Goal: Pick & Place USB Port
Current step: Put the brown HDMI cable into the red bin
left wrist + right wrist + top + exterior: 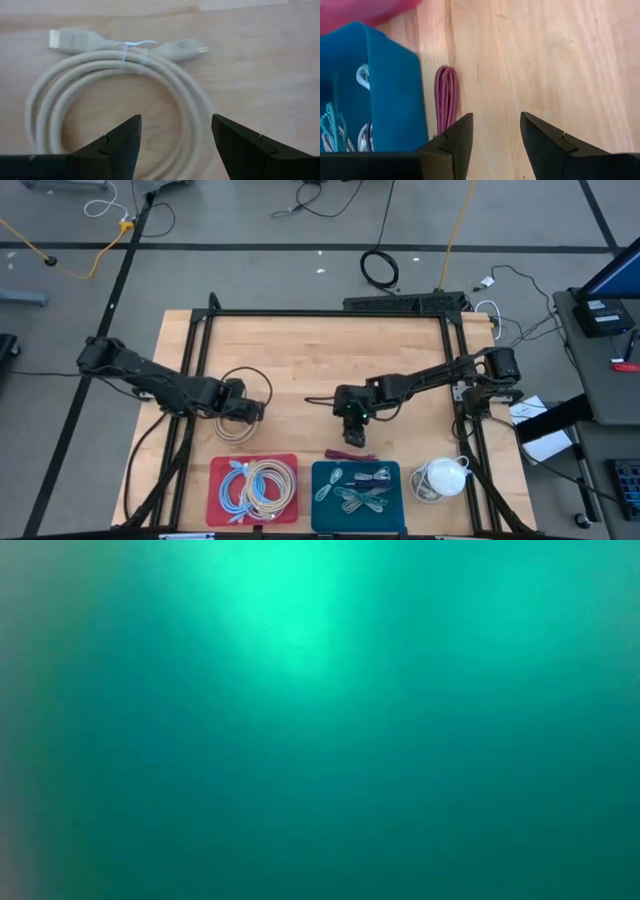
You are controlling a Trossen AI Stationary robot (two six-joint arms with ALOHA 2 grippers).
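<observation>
USB cable coil [120,105], pale grey, tied with a thin twist, lies flat on the wood table [320,350] at my left side, right under my left gripper [175,145]. Jaws there spread wide, holding nothing, straddling the coil's near loop. Step looks like approach before grasp; next I'd drop and pinch one strand, then carry it to the red bin [254,488] or blue bin [356,492], can't tell which. Further right, my right gripper [496,145] hangs above bare wood, jaws apart, empty, a maroon cable bundle [446,97] lying beside the blue bin's wall. High view gives both arms and bins; wrist views give jaw gaps. Low view is a teal blur, nothing readable.
</observation>
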